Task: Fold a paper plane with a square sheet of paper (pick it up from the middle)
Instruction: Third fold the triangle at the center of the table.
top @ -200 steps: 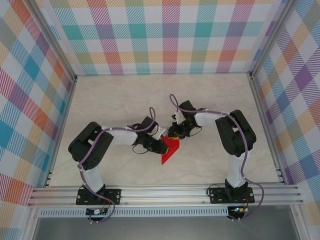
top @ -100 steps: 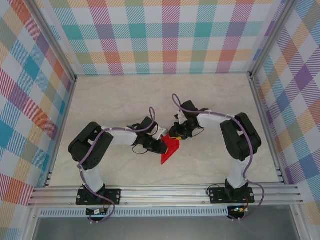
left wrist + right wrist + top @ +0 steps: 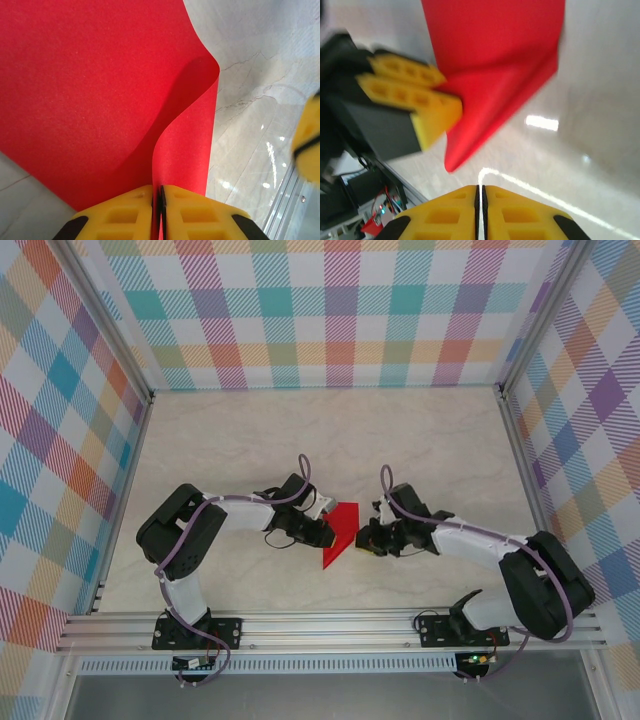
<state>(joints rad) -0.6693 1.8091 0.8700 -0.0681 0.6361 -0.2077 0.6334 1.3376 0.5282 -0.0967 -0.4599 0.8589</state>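
**Top view.** I find the square sheet of paper at frame centre on the table. It lies as a pointed shape, its long axis running from upper right to lower left. The left gripper meets its left edge. The right gripper sits just to its right, and I cannot tell whether it touches.

**Left wrist view.** At bottom centre, the left gripper is clamped on a raised curl of the sheet, which spreads away toward the upper left.

**Right wrist view.** The right gripper has its jaws together on nothing. The sheet lies ahead at upper centre, clear of its tips.

**Judgement.** The left arm has the paper. The right gripper must open and advance to take the free edge.
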